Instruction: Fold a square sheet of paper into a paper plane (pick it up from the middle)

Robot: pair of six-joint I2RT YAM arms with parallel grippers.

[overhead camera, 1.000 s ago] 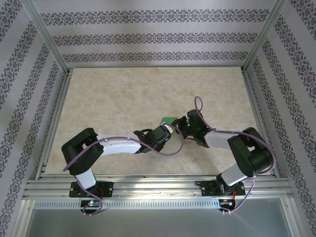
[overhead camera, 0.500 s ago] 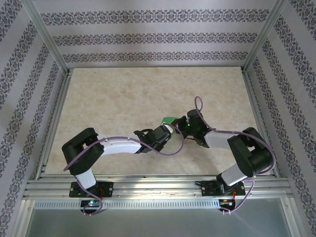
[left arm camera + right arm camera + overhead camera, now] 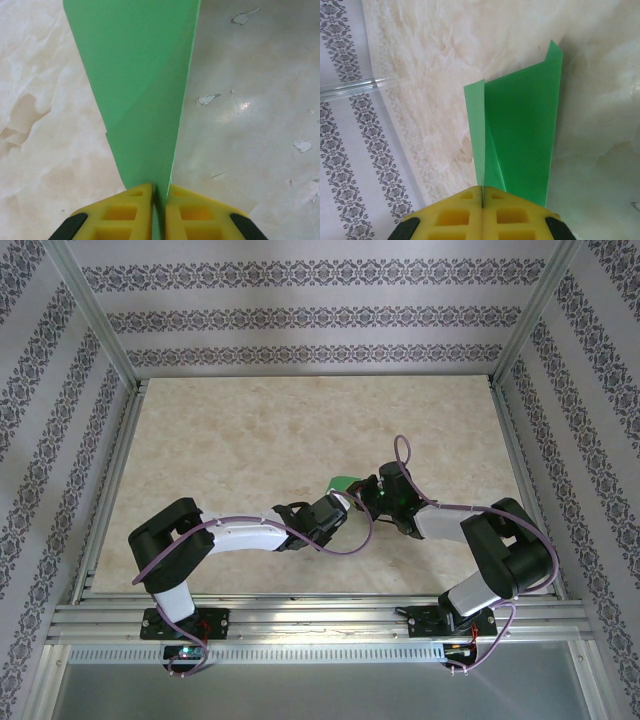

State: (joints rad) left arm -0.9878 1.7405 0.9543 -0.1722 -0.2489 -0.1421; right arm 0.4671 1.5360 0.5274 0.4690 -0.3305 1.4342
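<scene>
Paper (image 3: 345, 481), green and folded into layers, is near the table (image 3: 230, 440) middle, slightly toward its right edge. The left gripper (image 3: 159, 191) and right gripper (image 3: 482, 192) each pinch it between closed yellow fingers.

Count: one folded green paper (image 3: 343, 481); two arms, left arm (image 3: 250, 536), right arm (image 3: 505, 552); two hands, left hand (image 3: 159, 192), right hand (image 3: 482, 194); one table (image 3: 220, 440).

- Bright, even, diffuse light; top view sharp.
- Small glare spot on table (image 3: 243, 106) ahead-right of left jaws.
- Soft green-tinted shadow right of green paper (image 3: 525, 140), ahead of right jaws.
</scene>
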